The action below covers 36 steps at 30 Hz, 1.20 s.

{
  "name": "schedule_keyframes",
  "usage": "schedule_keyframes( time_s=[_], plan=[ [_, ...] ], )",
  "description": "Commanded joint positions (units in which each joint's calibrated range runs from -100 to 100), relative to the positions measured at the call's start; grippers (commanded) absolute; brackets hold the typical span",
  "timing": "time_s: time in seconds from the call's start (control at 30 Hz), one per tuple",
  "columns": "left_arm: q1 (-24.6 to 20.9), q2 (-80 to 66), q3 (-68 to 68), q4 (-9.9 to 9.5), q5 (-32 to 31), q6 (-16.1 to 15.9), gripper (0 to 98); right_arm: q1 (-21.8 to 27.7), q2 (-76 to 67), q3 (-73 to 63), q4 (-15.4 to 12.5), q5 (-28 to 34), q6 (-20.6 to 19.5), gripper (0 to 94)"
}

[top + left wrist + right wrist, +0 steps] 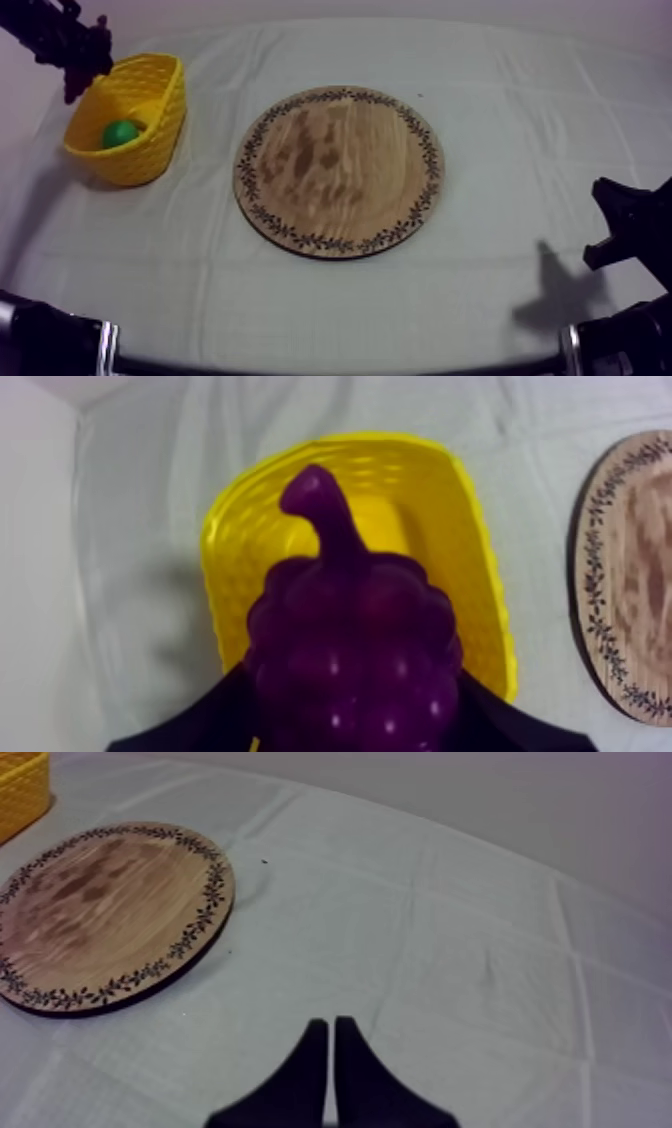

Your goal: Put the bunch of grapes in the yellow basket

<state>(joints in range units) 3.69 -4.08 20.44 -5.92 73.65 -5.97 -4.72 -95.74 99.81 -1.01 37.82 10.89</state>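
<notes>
The purple bunch of grapes (355,646) hangs stem-up in my left gripper (352,716), whose black fingers (195,724) are shut on its sides. It is held just above the yellow basket (240,536), over the opening. In the top view the left gripper (76,72) hovers over the far left rim of the basket (150,120) at the table's left. The round wooden board (340,170) lies bare in the middle. My right gripper (330,1020) is shut on nothing, low at the right side (620,232), well away from the board (100,912).
A green toy fruit (121,132) lies inside the basket. The grey-white cloth spreads open between basket and board and all around the right arm. The table's far edge runs close behind the basket.
</notes>
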Motion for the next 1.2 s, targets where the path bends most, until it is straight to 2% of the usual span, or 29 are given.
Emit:
schedule_keyframes(
  time_s=[0.0,0.13,0.3,0.63,0.77,0.87,0.93,1.03,1.17],
  plan=[
    [-0.33,0.94,1.73,0.54,-3.16,0.29,50.1,-0.02,-0.01,-0.03,0.01,0.0,0.02,0.4],
    [-0.7,3.69,3.4,2.36,-6.89,0.86,49.2,-0.02,-0.01,-0.03,0.01,0.0,0.02,0.4],
    [-0.87,8.24,2.36,4.56,-8.26,3.0,49.5,-0.02,-0.01,-0.03,0.01,0.0,0.02,0.4],
    [-1.39,13.51,0.65,5.23,-10.33,4.26,52.6,-0.02,-0.01,-0.03,0.01,0.0,0.02,0.4],
    [-1.71,13.91,0.17,5.13,-10.36,3.91,63.5,-0.02,-0.01,-0.03,0.01,0.0,0.02,0.4],
    [-1.88,13.86,-0.02,4.92,-9.95,3.29,81.3,-0.02,-0.01,-0.03,0.01,0.0,0.02,0.4],
    [-1.92,13.68,-0.11,4.58,-9.8,3.31,89.0,-0.02,-0.01,-0.03,0.01,0.0,0.02,0.4],
    [-1.75,13.26,0.03,3.59,-10.01,3.99,93.9,-0.02,-0.01,-0.03,0.01,0.0,0.02,0.4],
    [-1.66,12.54,0.29,2.95,-10.12,4.79,95.8,-0.02,-0.01,-0.03,0.01,0.0,0.02,0.4]
  ],
)
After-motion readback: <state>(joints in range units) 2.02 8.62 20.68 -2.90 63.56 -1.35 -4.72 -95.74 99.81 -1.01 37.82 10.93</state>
